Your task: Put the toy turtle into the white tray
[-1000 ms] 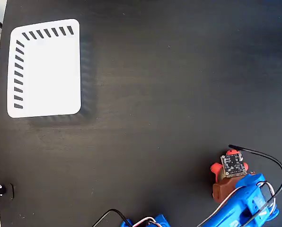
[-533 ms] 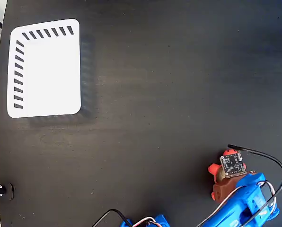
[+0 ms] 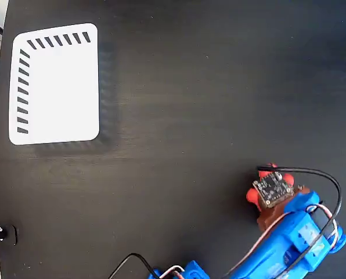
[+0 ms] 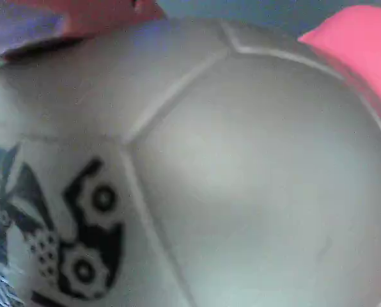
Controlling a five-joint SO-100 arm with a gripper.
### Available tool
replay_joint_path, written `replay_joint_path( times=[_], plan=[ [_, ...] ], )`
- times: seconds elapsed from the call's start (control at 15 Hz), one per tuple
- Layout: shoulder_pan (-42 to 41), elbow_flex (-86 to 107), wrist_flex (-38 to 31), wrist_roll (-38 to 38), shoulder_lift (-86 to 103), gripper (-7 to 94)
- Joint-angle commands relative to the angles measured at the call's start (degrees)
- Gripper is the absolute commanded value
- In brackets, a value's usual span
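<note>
**Turtle under my wrist, tray far across the counter**

My jaws [image 3: 270, 204] sit low at the lower right of the fixed view, right over the toy turtle [image 3: 265, 190]. From above, the small circuit board of my wrist camera covers most of the toy, and only red-orange bits show past its edges: a leg at the left, a scrap at the top. The brown part of my jaws lies just below and right of those bits, touching the turtle. My jaws are closed on it, though neither view shows the fingertips.

I judge I already have the turtle gripped, because it has begun moving with my jaws, up and left in the fixed view. The white tray [image 3: 57, 84] lies in the upper left corner, well apart from me, with bare dark counter [image 3: 190, 104] between us. Nothing lies in the tray.

In the wrist view the turtle's shell [image 4: 241, 185] fills nearly the whole picture, so my camera is very close to it. It is a pale tan dome, smooth, scored with shallow lines into plates. A black-and-white printed mark [image 4: 82, 236] with small round shapes sits at the lower left. Red-orange parts peek in at the top left and the upper right edge. It looks soft, so I expect it to give under a squeeze.
</note>
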Motion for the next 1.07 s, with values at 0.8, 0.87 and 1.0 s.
replay_joint_path(
  times=[0.8, 0.87, 1.0],
  plan=[
    [-40.9, -20.8, 11.0, -12.4, 12.0, 0],
    [-43.9, -24.4, 11.4, -12.7, 10.5, 0],
    [-49.8, -33.7, 14.0, -13.6, 5.9, 0]
  ],
)
